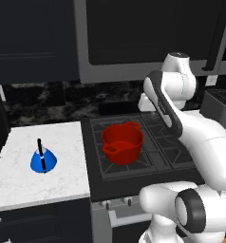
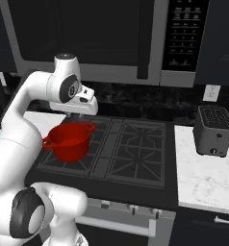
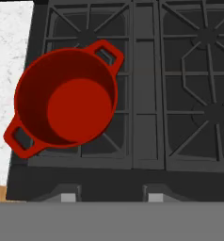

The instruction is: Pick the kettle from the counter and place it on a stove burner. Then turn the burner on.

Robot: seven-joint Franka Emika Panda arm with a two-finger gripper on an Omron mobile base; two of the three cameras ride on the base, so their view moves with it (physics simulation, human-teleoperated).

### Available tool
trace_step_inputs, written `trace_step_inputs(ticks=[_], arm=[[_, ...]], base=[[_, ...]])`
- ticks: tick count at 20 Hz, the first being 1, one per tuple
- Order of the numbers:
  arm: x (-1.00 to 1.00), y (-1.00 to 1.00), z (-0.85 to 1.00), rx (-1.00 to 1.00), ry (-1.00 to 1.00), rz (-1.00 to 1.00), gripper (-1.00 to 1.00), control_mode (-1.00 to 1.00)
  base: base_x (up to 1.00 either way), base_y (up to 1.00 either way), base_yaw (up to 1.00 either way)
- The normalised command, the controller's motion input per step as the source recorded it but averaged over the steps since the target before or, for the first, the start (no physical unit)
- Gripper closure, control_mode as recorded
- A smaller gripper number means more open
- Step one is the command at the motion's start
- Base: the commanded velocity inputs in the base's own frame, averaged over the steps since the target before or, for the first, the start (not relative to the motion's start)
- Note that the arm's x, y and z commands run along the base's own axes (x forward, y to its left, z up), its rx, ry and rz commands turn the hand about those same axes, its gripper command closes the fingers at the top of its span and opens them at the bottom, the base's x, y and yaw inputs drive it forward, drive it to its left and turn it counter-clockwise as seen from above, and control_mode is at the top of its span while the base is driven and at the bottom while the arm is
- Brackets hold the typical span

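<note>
No legible text, brand, number or sign anywhere. Upper right of right base view: microwave control panel [image 2: 184,38] w/ rows of tiny pale marks, too small and blurred to read. Nothing printed on toaster [image 2: 213,130] at right, wall outlet [image 2: 211,92] above it, or stove front [image 2: 131,209] knobs at bottom.

A dark-fronted built-in microwave [image 2: 111,38] with a keypad panel hangs between dark matte upper cabinets [image 1: 32,38] above a black speckled stone backsplash [image 1: 48,102], while a grey boxy toaster [image 2: 213,130] stands below a white wall outlet [image 2: 211,92].
</note>
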Motion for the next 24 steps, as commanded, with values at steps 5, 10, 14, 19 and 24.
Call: trace_step_inputs(ticks=[5, 10, 14, 19, 24], arm=[[-0.35, 0.16, 0.0, 0.0, -0.01, 0.0, -1.0, -1.0], [-0.81, 0.71, 0.0, 0.0, 0.0, 0.01, -1.0, -1.0], [-0.98, 1.0, 0.0, -0.1, -0.04, 0.15, -1.0, -1.0], [-0.59, 1.0, 0.0, -0.13, -0.01, 0.16, -1.0, -1.0], [-0.15, 1.0, -0.02, -0.13, 0.0, 0.19, -1.0, -1.0]], base=[[0.0, 0.0, 0.0], [0.0, 0.0, 0.0], [0.0, 0.0, 0.0], [0.0, 0.0, 0.0], [0.0, 0.0, 0.0]])
